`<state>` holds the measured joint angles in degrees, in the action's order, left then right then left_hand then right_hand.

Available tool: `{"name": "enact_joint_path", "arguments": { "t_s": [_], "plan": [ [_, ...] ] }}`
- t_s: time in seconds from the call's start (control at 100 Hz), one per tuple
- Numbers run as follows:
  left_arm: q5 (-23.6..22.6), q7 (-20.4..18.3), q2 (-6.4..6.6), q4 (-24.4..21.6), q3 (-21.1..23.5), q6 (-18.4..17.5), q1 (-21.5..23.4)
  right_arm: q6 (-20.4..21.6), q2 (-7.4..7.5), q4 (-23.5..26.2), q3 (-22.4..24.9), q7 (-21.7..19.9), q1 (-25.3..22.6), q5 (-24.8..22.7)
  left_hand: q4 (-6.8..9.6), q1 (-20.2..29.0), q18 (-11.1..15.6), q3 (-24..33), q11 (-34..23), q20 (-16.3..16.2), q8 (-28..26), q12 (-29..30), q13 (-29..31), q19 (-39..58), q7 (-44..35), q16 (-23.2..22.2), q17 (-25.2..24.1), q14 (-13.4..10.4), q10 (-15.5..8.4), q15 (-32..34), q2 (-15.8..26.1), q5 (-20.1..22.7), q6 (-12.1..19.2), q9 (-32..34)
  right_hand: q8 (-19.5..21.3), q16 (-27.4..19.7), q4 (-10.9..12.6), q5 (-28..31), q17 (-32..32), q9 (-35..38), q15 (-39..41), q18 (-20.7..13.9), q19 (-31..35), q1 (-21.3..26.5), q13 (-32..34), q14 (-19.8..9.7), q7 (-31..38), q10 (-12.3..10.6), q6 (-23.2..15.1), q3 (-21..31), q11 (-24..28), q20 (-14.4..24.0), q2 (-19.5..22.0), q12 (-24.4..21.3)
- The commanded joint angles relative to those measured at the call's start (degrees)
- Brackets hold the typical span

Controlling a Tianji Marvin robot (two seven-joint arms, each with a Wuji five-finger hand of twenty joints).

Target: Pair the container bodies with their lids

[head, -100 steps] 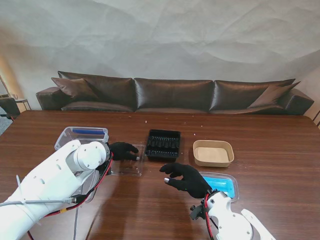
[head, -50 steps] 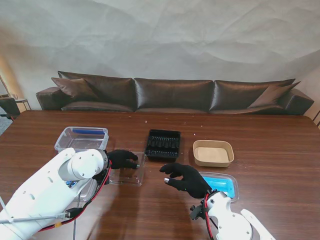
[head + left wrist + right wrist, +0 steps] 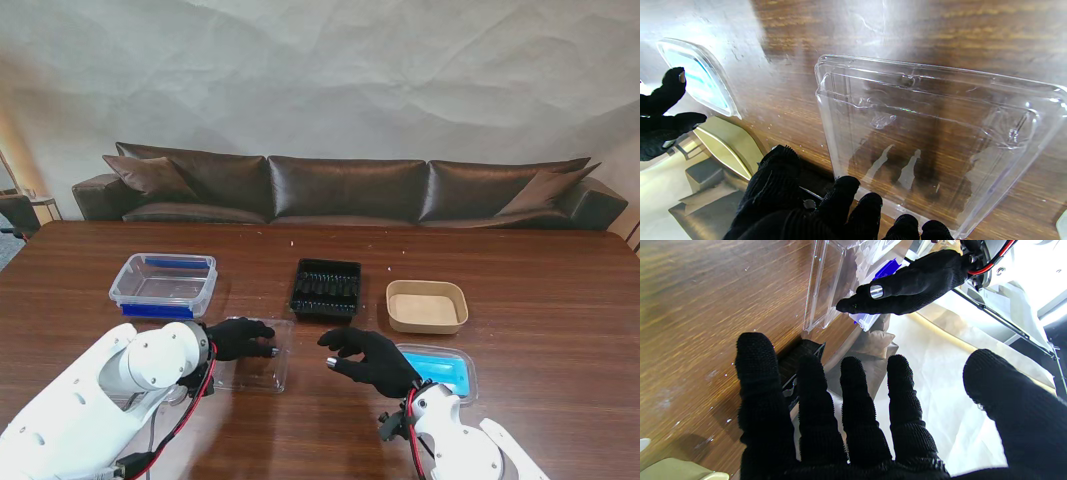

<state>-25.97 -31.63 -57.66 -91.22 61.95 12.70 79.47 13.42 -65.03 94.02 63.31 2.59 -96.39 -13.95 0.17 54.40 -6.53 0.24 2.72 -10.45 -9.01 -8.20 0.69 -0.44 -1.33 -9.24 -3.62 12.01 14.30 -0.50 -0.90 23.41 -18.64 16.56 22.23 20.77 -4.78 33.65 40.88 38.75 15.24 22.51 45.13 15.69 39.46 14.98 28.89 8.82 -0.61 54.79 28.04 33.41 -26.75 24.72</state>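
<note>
Nearest the robot, the right hand [image 3: 372,360] hovers over the wooden counter [image 3: 560,300] with fingers spread wide, holding nothing, just beside a blue lid [image 3: 440,368] lying flat. To its left, the left hand [image 3: 240,338] pinches the near edge of a clear plastic lid [image 3: 258,366] that rests on the counter. Farther off sit a clear tub with blue trim [image 3: 163,284], a black ribbed tray [image 3: 327,288] and a tan container [image 3: 427,306], all apart, before a dark sofa [image 3: 350,190].
</note>
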Motion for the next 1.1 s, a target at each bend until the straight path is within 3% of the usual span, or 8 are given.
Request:
{"name": "enact_joint_path", "arguments": {
  "t_s": [0.0, 0.25, 1.09],
  "plan": [
    [0.3, -1.4, 0.12, -0.6, -0.1, 0.9, 1.8, -0.1, -0.28, 0.0, -0.3, -0.6, -0.2, -0.1, 0.13, 0.2, -0.5, -0.7, -2.8, -0.9, 0.6, -0.4, -0.3, 0.9, 1.1, -0.3, 0.7, 1.2, 5.2, 0.0, 2.7, -1.8, -1.0, 1.8, -0.9, 0.4, 1.1, -0.1, -26.4, 0.8, -0.3, 0.0, 2.6, -0.4, 1.1, 0.3, -0.3, 0.6, 0.2, 1.5, -0.1, -1.1, 0.7, -0.5],
    [1.4, -0.4, -0.06, -3.4, 0.1, 2.6, 4.0, -0.2, -0.31, -0.2, -0.3, -0.5, 0.0, -0.1, 0.11, 0.1, -0.3, -0.7, -2.7, -0.5, 1.2, -0.2, -0.3, 0.4, 1.1, 0.5, 0.8, 1.1, 5.6, -0.3, 2.8, -2.1, -1.3, 1.5, -1.0, 0.4, 1.1, -0.1, -26.4, 0.8, -0.2, 0.0, 2.7, -0.4, 1.2, 0.2, -0.2, 0.7, 0.1, 1.5, 0.0, -1.1, 0.7, -0.5],
    [7.1, 6.5, -1.88, -4.3, -7.2, 7.8, 4.4, -0.6, -0.43, -0.6, 0.1, -0.2, 0.3, -0.1, -0.14, 1.6, 0.1, -0.6, -2.0, 3.0, 3.1, 1.4, -0.6, -0.3, 1.7, 3.1, 1.0, 1.3, 8.2, -0.7, 3.3, -4.0, -4.3, -0.9, -1.1, 0.4, 1.2, -0.1, -26.4, 0.7, -0.3, 0.0, 2.7, -0.3, 1.2, 0.3, -0.2, 0.6, 0.3, 1.4, -0.1, -1.1, 0.9, -0.5]
  ]
}}
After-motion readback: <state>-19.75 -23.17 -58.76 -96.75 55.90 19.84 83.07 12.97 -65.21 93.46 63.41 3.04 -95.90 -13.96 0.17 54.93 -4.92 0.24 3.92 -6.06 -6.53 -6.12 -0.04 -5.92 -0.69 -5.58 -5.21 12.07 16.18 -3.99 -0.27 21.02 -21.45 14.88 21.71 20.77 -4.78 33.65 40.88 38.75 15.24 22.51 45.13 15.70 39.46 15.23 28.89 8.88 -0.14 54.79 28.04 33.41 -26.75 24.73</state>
